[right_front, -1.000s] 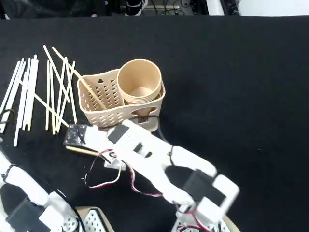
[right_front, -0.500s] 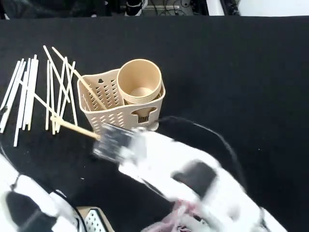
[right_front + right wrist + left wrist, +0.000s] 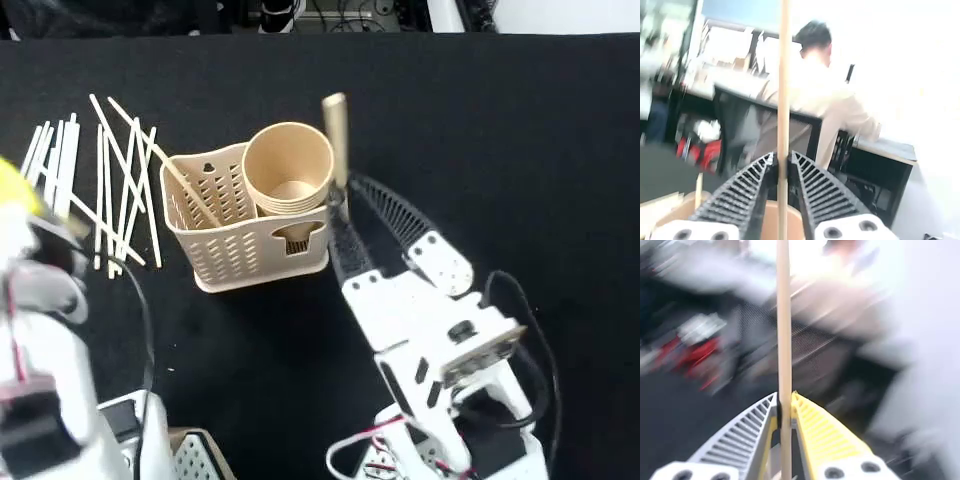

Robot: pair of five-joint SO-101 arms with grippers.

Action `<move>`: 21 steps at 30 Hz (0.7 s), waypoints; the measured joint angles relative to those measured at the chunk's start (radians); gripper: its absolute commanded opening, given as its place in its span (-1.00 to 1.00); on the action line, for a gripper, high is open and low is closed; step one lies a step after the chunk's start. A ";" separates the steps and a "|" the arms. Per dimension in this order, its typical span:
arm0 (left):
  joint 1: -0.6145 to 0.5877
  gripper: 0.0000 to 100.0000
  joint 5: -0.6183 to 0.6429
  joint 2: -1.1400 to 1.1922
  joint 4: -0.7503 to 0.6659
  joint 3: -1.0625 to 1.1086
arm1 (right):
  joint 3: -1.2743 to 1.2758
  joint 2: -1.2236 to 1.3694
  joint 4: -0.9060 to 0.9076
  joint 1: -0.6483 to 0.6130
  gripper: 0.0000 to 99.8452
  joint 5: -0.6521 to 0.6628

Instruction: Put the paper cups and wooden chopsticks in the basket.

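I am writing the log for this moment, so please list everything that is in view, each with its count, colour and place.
basket: one, beige, on the table, two compartments.
paper cups: one stack, number unclear, beige, in one compartment of the basket.
basket chopstick: one, pale wood, leaning in the other compartment.
loose chopsticks: over ten, pale wood, lying on the table beside the basket.
right chopstick: one, pale wood, upright beside the cups.
left chopstick: one, pale wood, held.
table: one, black.
right gripper: black, shut on the right chopstick.
left gripper: grey and yellow, shut on the left chopstick.
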 measured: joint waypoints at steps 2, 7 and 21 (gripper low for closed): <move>0.127 -0.94 -0.005 -0.054 -0.138 0.084 | 0.009 -0.003 -0.046 0.006 -0.98 -0.138; 0.331 -0.94 -0.055 -0.068 -0.367 0.295 | 0.143 -0.005 -0.302 -0.054 -0.98 -0.482; 0.463 -0.94 0.023 -0.068 -0.427 0.453 | 0.416 0.417 -0.833 -0.147 -0.98 -0.523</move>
